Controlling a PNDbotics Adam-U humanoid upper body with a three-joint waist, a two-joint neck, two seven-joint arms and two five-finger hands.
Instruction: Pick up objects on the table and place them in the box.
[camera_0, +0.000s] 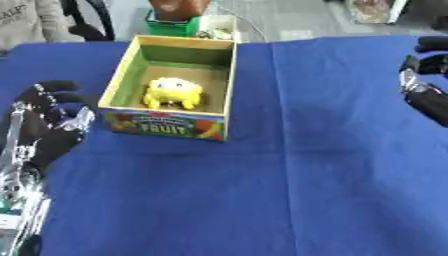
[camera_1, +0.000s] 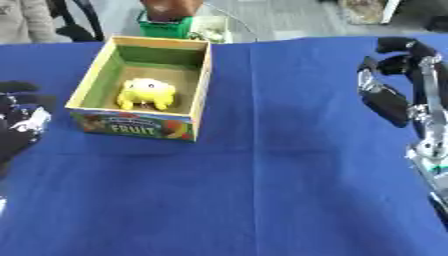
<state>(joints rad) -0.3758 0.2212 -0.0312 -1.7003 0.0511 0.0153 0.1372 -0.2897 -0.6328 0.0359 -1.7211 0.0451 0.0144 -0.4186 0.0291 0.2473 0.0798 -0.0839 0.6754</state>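
Observation:
A yellow plush toy (camera_0: 174, 93) lies inside the open cardboard box (camera_0: 124, 112), whose front reads FRUIT and which stands on the blue cloth at the back left. My left hand (camera_0: 45, 125) hovers just left of the box, fingers relaxed and holding nothing. Far to the right of the box, my right hand (camera_1: 391, 80) is raised at the table's right side, its fingers bent at the tips and holding nothing.
The blue cloth (camera_0: 262, 190) covers the whole table. Beyond its far edge stand a green container (camera_0: 172, 26) with a brown object on top, a chair and a person's sleeve at the upper left.

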